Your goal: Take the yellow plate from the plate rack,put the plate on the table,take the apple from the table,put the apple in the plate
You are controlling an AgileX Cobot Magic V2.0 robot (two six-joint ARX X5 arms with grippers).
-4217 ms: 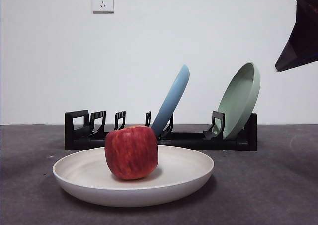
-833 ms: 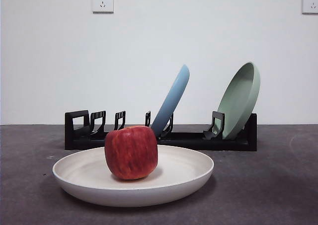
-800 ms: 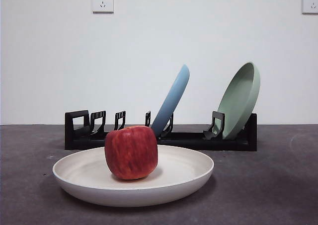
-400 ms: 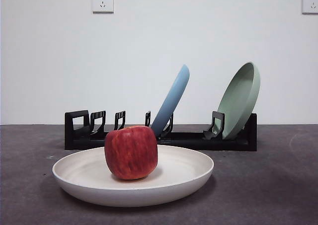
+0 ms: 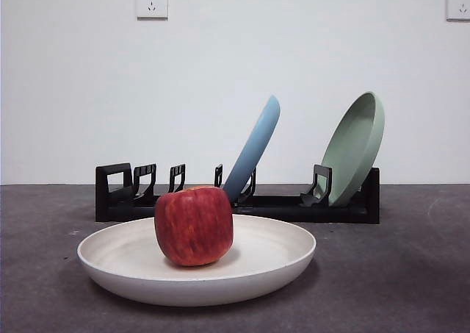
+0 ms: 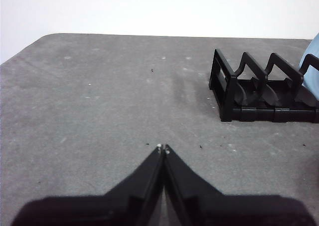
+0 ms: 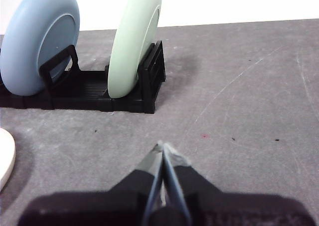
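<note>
The cream yellow plate [image 5: 197, 263] lies flat on the dark grey table [image 5: 396, 274] in the front view, and the red apple [image 5: 194, 225] sits upright in it, left of its middle. Behind them stands the black plate rack [image 5: 235, 206]. No arm shows in the front view. My left gripper [image 6: 163, 148] is shut and empty above bare table, beside the rack's looped end [image 6: 227, 91]. My right gripper [image 7: 162, 147] is shut and empty, near the rack's other end [image 7: 149, 81]; a sliver of the plate's rim [image 7: 6, 158] shows there.
A light blue plate [image 5: 254, 148] and a pale green plate [image 5: 355, 145] lean in the rack's slots; both also show in the right wrist view, blue plate [image 7: 37, 39], green plate [image 7: 133, 39]. Two wall sockets [image 5: 152, 2] are on the white wall behind.
An arm's dark tip at the front view's top right corner four seconds ago has left the picture. Plate, apple and rack have not moved.
</note>
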